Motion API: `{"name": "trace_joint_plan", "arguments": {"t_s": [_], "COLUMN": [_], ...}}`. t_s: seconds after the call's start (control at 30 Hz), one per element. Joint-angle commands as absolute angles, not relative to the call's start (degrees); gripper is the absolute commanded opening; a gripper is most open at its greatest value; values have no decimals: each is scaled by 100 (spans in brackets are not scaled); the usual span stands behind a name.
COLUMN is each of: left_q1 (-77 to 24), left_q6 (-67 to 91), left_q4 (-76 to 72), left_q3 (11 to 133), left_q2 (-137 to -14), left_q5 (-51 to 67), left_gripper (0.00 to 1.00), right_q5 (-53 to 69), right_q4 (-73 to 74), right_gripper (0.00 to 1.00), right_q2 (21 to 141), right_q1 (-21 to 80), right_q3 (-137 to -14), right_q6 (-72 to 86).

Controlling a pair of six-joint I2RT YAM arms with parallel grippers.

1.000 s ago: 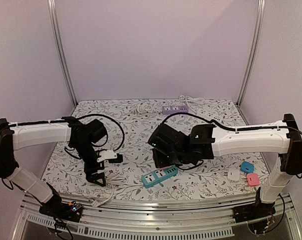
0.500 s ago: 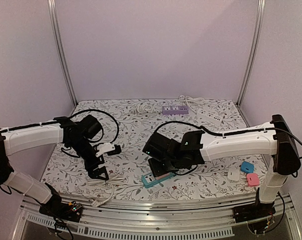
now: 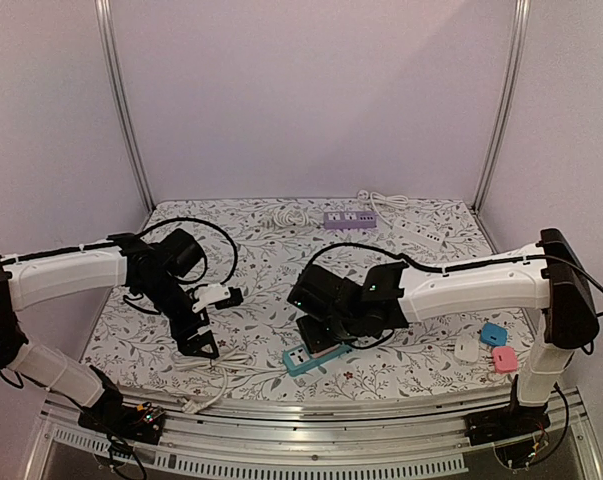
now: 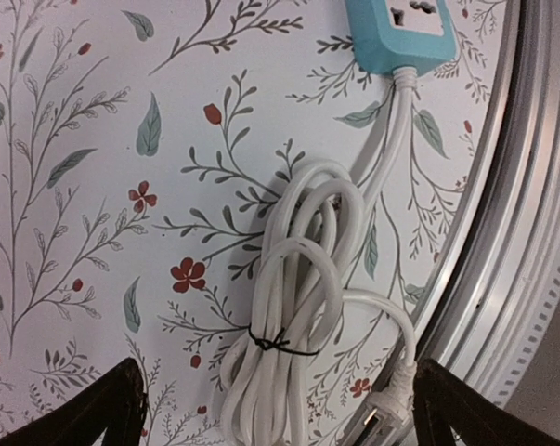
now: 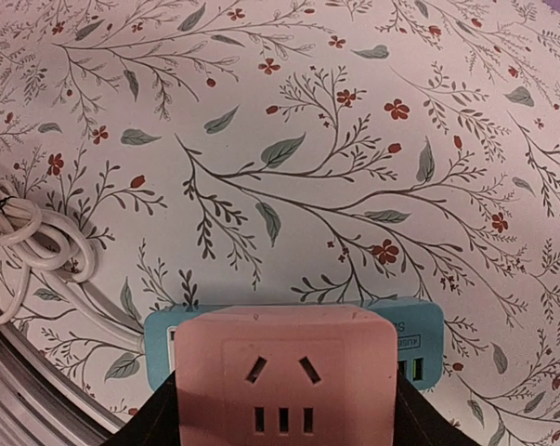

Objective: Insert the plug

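My right gripper (image 5: pixel 284 409) is shut on a pink cube-shaped plug adapter (image 5: pixel 284 372), socket face towards the camera. It holds the cube right over the middle of the teal power strip (image 5: pixel 419 325). I cannot tell whether the cube touches the strip. In the top view the right gripper (image 3: pixel 319 338) covers the cube and sits on the teal strip (image 3: pixel 299 360). My left gripper (image 4: pixel 275 418) is open and empty above the strip's tied white cable coil (image 4: pixel 298 297). The cable's white plug (image 4: pixel 386 418) lies by the right finger.
A metal rail (image 4: pixel 521 232) runs along the table's near edge beside the coil. A purple power strip (image 3: pixel 349 219) and a white one (image 3: pixel 421 232) lie at the back. White (image 3: pixel 466 348), blue (image 3: pixel 493 333) and pink (image 3: pixel 504 359) adapters sit at the right.
My right gripper has moved down with the pink cube, onto the teal strip. My left gripper has shifted a little over the cable coil. Little has moved in the last half second.
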State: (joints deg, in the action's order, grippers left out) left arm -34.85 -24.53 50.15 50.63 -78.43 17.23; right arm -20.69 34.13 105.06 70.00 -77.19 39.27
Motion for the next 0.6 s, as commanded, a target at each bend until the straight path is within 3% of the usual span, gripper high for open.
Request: {"name": "trace_joint_plan", "arguments": {"t_s": [0.0, 0.57], "left_q1": [-3419, -3419], "left_q6": [-2416, -2435], "left_q4": [4928, 4934], "left_q3": [5102, 5160], "left_q2": [-7908, -7915], "left_q5": [1709, 1661], "left_gripper": [99, 99], "right_q5": [-2047, -1847], "right_q4": [3182, 4146], "right_gripper": [0, 0], "right_q2": [10632, 10819], "right_q1": [6947, 6949], "right_q3": [-7580, -7540], "right_q6": [3859, 3866]}}
